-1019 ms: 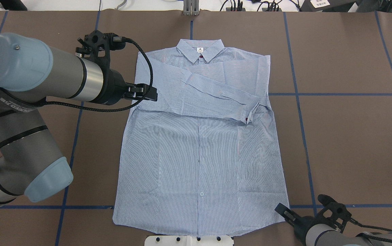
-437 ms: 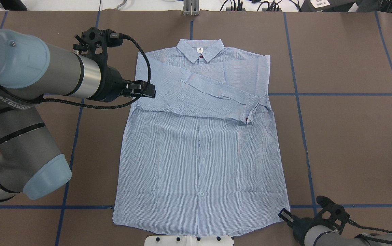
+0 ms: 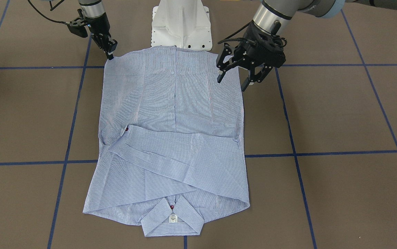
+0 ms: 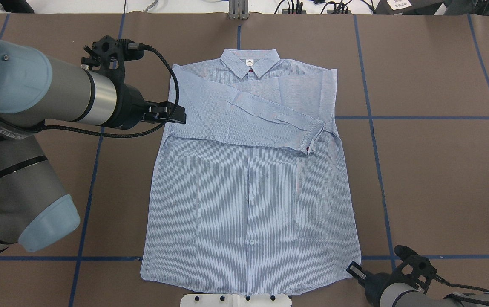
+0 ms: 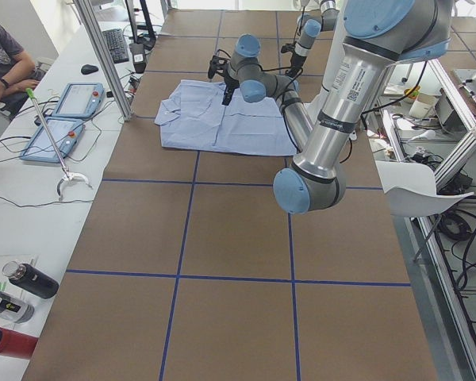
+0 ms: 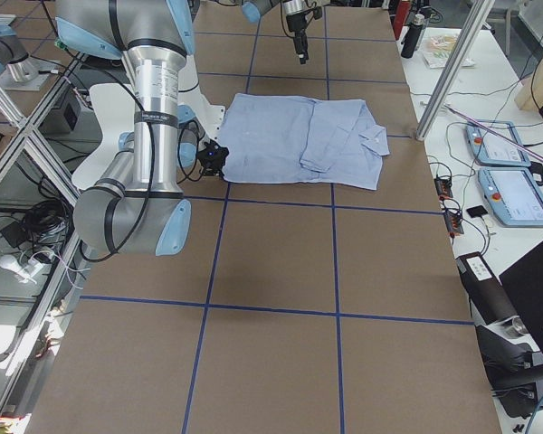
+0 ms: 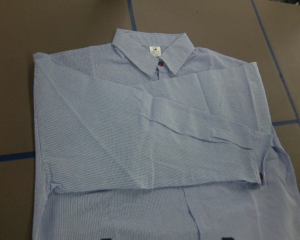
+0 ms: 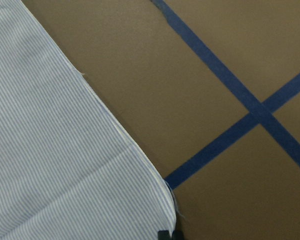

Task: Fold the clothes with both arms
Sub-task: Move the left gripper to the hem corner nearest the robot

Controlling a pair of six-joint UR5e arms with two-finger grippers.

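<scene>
The left hand [image 3: 232,84] is spread wide, its two fingers [image 3: 220,76] well apart and holding nothing. It hangs above the shirt's [image 4: 248,192] edge on the robot's left, about where the folded sleeves meet the body, and its wrist view looks down on the collar and sleeves.

The right hand [image 3: 111,55] is down at the hem corner [image 4: 357,260] on the robot's right. Its fingers look drawn together (two dark tips show close together at the bottom of its wrist view), and the tips sit just beside the corner. I cannot tell whether any cloth is pinched.

The shirt lies flat on the brown tabletop [image 4: 432,170], buttoned front up. The collar [image 4: 251,62] points away from the robot and the hem lies near the white base [image 3: 181,24]. Both sleeves are folded across the chest, the top one slanting so its cuff [image 4: 314,140] ends near the right side seam. Blue tape lines [image 4: 419,117] cross the tabletop around it.
</scene>
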